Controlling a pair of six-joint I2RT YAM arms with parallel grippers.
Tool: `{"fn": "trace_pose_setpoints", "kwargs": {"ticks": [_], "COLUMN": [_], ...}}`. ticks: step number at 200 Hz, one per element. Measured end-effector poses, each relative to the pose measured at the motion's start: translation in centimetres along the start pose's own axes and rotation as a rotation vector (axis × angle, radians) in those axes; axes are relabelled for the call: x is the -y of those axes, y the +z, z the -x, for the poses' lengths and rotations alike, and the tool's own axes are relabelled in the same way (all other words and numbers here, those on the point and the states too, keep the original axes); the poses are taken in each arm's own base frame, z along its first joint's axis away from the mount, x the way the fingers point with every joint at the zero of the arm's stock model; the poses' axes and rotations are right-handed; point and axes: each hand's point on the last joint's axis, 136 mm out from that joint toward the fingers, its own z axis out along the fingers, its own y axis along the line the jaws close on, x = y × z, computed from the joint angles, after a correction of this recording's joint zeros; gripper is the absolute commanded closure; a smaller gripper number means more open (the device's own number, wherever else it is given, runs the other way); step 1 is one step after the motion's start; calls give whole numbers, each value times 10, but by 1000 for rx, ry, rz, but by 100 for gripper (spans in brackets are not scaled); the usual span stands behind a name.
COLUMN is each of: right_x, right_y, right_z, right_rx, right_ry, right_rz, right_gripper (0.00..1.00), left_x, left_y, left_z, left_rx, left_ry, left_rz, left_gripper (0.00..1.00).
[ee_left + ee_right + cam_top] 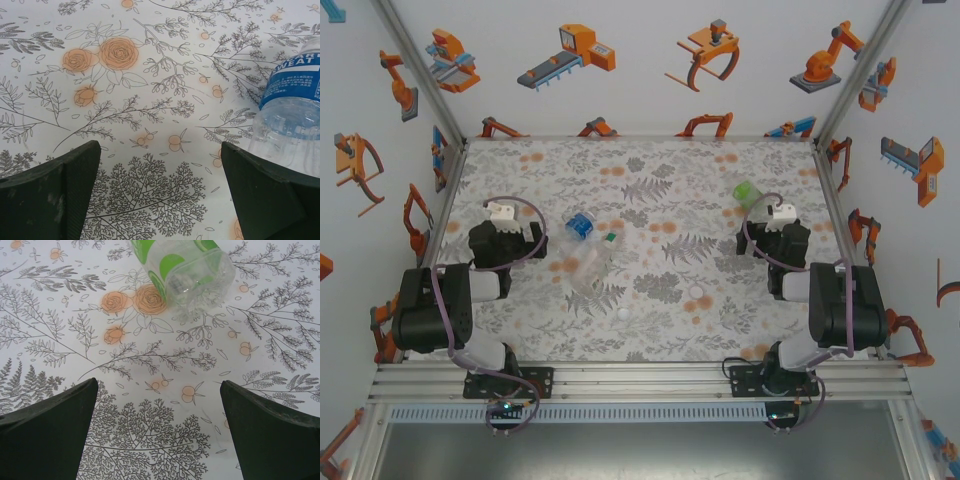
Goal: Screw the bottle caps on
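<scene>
Bottle caps (pixel 697 291) lie loose on the bench (pixel 650 170) between the left tool (pixel 160 150), beside the blue-label bottle (pixel 295 100), and the right tool (pixel 157 382), facing the green-tinted bottle (pixel 185 270) — both tools wide open, empty, seemingly ready to grasp.

The worktop (pixel 650 330) has flowers and leaves printed on it. On it are 3 bottles: a blue-label bottle (pixel 580 225), a clear bottle (pixel 582 268) and a green bottle (pixel 747 190). A green cap (pixel 609 238), a white cap (pixel 697 292) and the other white cap (pixel 623 313) lie there too.
</scene>
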Motion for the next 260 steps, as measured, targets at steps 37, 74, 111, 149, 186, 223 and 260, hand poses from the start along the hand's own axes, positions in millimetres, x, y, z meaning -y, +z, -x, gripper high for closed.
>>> {"fn": "trace_pose_setpoints", "kwargs": {"ticks": [37, 74, 111, 149, 186, 223, 260], "right_x": [4, 6, 4, 6, 5, 1, -4], "right_y": [0, -6, -24, -21, -17, -9, 11], "right_z": [0, 8, 37, 62, 81, 93, 87], "right_rx": [-1, 10, 57, 8, -68, -169, -303], "right_ry": [3, 3, -3, 25, 55, 81, 68], "right_rz": [-26, -41, -49, -52, -43, -13, 47], "right_gripper": [1, 1, 3, 5, 6, 10, 11], "left_x": [-2, -4, -13, -13, -9, 2, 22], "left_y": [0, -2, -17, -35, -48, -56, -57], "left_z": [0, 3, 27, 69, 96, 143, 176], "left_rx": [0, 2, 9, 47, 18, -10, -45], "left_ry": [-2, -3, -29, -57, -126, -171, -172], "left_rz": [7, 23, 106, 193, 217, 173, 61], "left_gripper": [3, 3, 3, 3, 3, 3, 3]}}
